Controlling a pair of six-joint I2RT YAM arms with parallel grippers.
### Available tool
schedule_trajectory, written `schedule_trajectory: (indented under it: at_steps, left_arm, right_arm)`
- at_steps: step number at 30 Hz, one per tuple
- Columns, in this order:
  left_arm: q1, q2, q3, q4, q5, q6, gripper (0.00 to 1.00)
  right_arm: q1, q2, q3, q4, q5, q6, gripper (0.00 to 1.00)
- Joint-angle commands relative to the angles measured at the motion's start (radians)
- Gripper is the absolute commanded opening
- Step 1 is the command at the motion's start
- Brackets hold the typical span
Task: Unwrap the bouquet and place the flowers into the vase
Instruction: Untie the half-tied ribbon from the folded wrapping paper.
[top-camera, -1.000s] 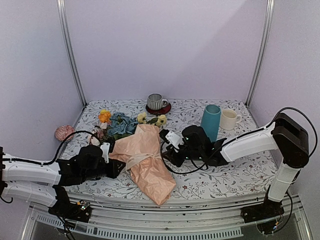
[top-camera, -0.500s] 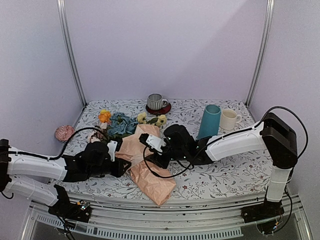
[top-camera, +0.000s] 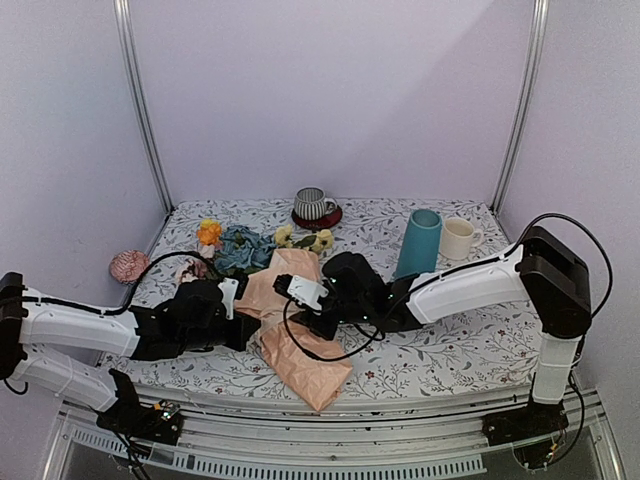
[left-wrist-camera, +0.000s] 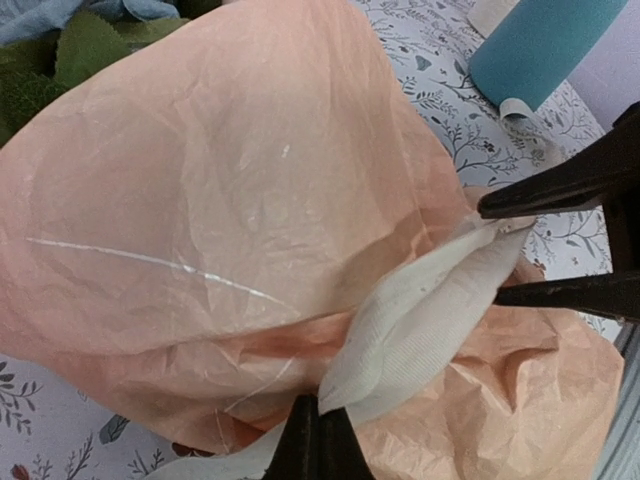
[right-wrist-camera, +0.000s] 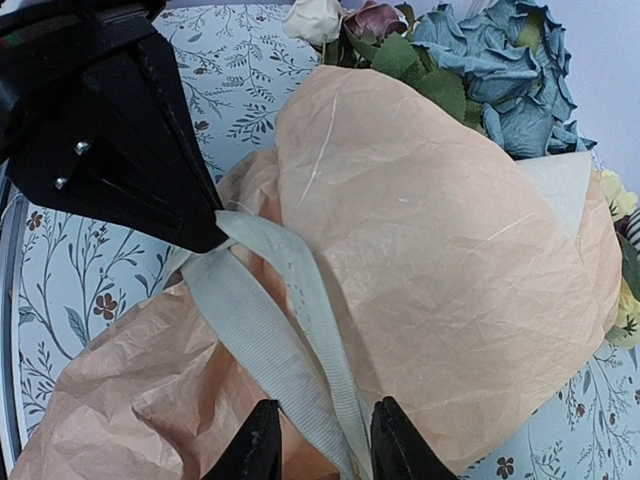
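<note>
One bouquet (top-camera: 300, 360): lies wrapped on the counter (top-camera: 470, 350), left of centre, its blooms toward the back and its paper tail toward the front edge.
Flowers (top-camera: 240, 248): blue, orange and cream heads with green leaves poke out of the paper's far end.
Ribbon (right-wrist-camera: 270, 330): cream, crossing the paper at the bouquet's middle.
Left end effector (left-wrist-camera: 318, 425): clenched on the ribbon, pinching one band at its tip.
Right end effector (right-wrist-camera: 322, 440): released, fingers apart, with the ribbon running between them.
Vase (top-camera: 421, 243): upright at the back right, just beside a cream mug (top-camera: 459, 239), well apart from the bouquet.
Cup (top-camera: 313, 203): striped, on a dark saucer at the back centre.
</note>
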Motion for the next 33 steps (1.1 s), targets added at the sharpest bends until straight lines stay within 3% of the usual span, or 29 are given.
schedule_trajectory:
  at_steps: [1, 11, 20, 33]
  left_arm:
    - [0.009, -0.009, 0.021, 0.003, -0.008, 0.004, 0.0]
    - [0.009, -0.002, 0.029, -0.003, -0.008, -0.006, 0.0]
    - [0.015, 0.001, 0.028, 0.004, 0.0, -0.013, 0.0]
    - [0.032, 0.002, 0.023, 0.008, 0.018, -0.022, 0.0]
  right_arm:
    - [0.02, 0.028, 0.025, -0.004, 0.029, -0.034, 0.35]
    - [0.058, 0.027, 0.073, 0.01, 0.048, -0.096, 0.38]
    - [0.065, 0.046, 0.089, -0.009, 0.02, -0.123, 0.29]
    - [0.066, 0.115, 0.16, -0.081, 0.046, -0.154, 0.3]
